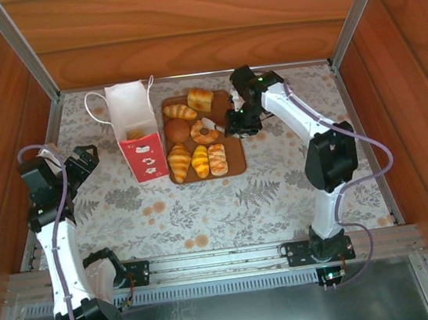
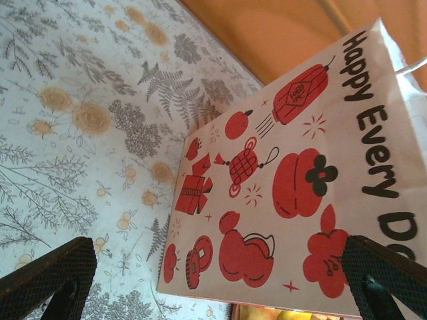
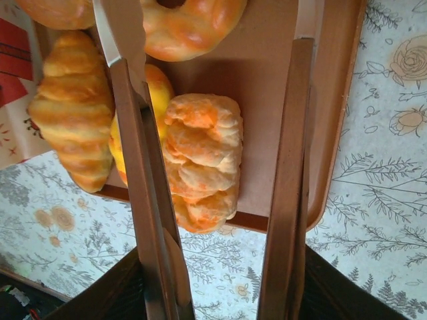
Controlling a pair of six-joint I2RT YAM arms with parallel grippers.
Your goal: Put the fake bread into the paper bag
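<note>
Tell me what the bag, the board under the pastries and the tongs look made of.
The paper bag: matte paper with printed red pictures and black lettering, and a crisp folded edge.
The board: smooth brown with a raised rounded rim; plastic or coated wood, I cannot tell which.
The tongs: thin flat strips, brownish with pale shiny tips; probably metal.

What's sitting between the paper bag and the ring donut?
A round brown bun, on the brown board, sits between the paper bag and the ring donut, seen in the top view.

place: robot test booth | signs: wood-panel walls (image 1: 189, 29), aluminium frame posts (image 1: 21, 49), floral tablecloth (image 1: 228, 205), metal mounting rail (image 1: 212, 264)
</note>
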